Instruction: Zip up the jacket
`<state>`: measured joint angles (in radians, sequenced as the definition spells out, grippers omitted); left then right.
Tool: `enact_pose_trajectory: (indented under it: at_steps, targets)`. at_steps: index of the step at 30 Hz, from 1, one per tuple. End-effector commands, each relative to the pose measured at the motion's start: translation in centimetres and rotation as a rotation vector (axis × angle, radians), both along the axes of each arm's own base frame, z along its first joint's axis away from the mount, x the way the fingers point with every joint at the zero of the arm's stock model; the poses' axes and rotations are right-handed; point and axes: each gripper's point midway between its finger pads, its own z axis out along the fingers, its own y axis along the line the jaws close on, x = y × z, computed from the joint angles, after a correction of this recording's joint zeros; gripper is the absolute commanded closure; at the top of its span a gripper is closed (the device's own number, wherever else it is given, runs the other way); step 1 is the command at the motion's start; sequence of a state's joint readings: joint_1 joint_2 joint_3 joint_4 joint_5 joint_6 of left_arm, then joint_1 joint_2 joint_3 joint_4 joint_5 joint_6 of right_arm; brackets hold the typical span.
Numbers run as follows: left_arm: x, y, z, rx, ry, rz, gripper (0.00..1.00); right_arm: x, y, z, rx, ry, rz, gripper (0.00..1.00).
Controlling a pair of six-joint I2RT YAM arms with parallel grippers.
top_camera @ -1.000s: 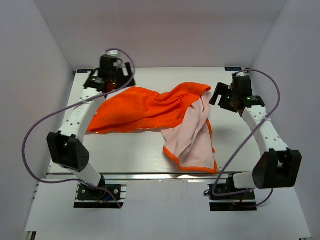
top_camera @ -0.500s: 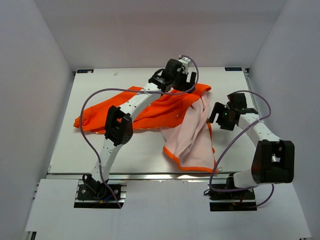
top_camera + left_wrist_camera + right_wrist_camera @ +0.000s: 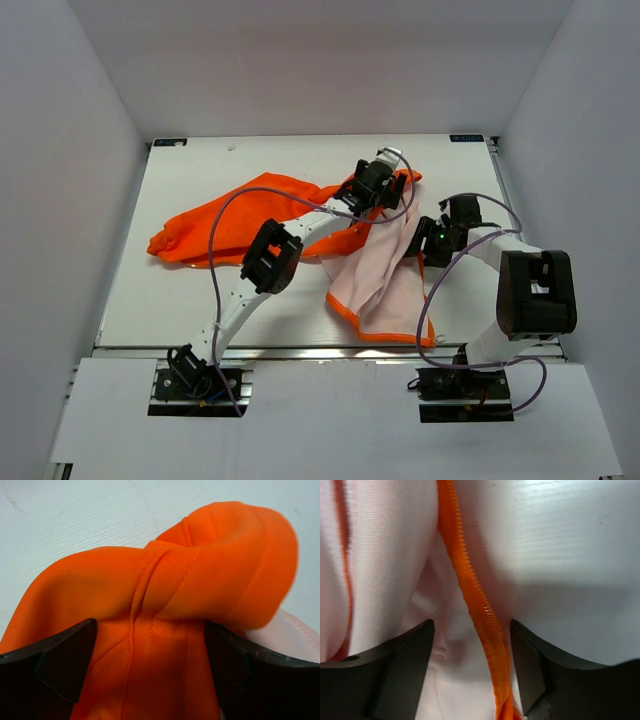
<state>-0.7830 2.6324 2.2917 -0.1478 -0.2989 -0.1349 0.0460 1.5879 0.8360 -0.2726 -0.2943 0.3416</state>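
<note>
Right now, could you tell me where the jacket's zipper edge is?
In the right wrist view the zipper edge runs between the open fingers of the right gripper, bordering the pink lining beside bare table.

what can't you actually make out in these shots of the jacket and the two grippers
- Top view: the left arm crosses the jacket, hiding the fabric under it; fine detail is too small.
- Left wrist view: the left gripper straddles a bunched orange fold; which part of the jacket it is cannot be told.
- Right wrist view: the toothed zipper edge leaves the frame's bottom between the fingers of the right gripper; no slider shows.
</note>
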Motion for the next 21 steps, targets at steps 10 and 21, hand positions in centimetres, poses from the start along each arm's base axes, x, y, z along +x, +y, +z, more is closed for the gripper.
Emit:
enact_pose_trajectory:
  at_steps: [10, 21]
  targets:
    - [3.2, 1.4, 1.2, -0.094, -0.101, 0.143, 1.0, -0.4, 1.6, 0.6, 0.097, -0.056, 0.078, 1.0]
    - [2.3, 23.1, 14.5, -0.307, -0.205, 0.662, 1.0, 0.9, -5.8, 5.0, -0.255, -0.132, -0.213, 1.0]
